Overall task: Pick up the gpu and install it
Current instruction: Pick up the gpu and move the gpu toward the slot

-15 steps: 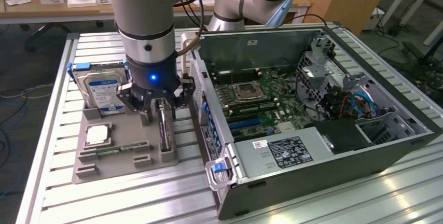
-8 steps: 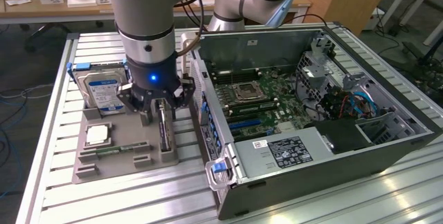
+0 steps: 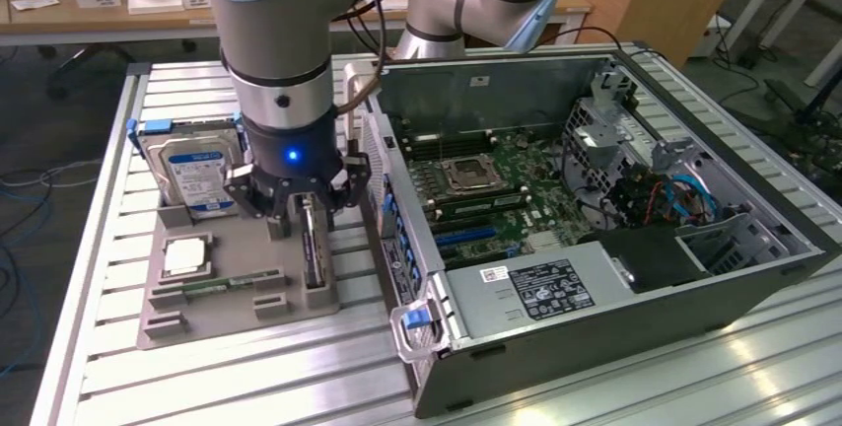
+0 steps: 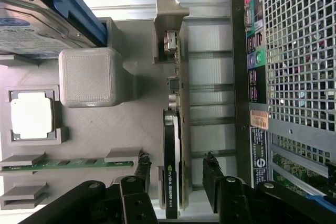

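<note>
The gpu (image 3: pixel 312 246) stands on its long edge in a slot of the grey holder plate (image 3: pixel 237 322), just beside the open computer case (image 3: pixel 593 199). Seen from the wrist, the gpu (image 4: pixel 172 145) is a thin card with a dark face and a metal bracket at its far end. My gripper (image 3: pixel 306 207) hangs right over it, low down. The gripper (image 4: pixel 176 174) is open. One black finger (image 4: pixel 143 169) stands on each side of the card, the other at the case side (image 4: pixel 211 174), both with a gap to the card.
On the holder plate are a silver blue-labelled hard drive (image 3: pixel 197 172), a processor chip (image 3: pixel 184 253) and a green memory stick (image 3: pixel 217 288). The case's motherboard (image 3: pixel 494 194) lies exposed, and its rear wall (image 4: pixel 294 77) runs close alongside the card. A second arm (image 3: pixel 474 2) stands behind.
</note>
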Available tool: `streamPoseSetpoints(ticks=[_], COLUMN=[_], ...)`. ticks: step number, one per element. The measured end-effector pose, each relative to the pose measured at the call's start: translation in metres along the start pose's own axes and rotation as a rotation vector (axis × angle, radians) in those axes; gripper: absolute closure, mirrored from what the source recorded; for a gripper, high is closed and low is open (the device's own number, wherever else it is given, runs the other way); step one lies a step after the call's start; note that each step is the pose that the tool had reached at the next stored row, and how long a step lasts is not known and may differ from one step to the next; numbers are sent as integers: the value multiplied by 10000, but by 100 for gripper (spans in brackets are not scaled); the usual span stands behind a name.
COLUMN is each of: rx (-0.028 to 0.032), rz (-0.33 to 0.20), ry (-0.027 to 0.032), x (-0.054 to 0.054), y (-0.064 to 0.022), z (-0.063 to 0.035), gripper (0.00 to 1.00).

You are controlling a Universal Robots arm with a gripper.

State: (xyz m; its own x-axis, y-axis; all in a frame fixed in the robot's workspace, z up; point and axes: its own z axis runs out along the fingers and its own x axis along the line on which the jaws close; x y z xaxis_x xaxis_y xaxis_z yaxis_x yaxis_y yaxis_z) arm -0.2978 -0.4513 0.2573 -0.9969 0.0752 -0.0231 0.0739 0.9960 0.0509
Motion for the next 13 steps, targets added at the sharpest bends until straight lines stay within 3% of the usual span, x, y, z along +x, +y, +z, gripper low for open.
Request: streamPoseSetpoints(ticks=[13], rx=[1], rz=[0], ry=[1], x=[2], y=[-4], z=[86], gripper=[47])
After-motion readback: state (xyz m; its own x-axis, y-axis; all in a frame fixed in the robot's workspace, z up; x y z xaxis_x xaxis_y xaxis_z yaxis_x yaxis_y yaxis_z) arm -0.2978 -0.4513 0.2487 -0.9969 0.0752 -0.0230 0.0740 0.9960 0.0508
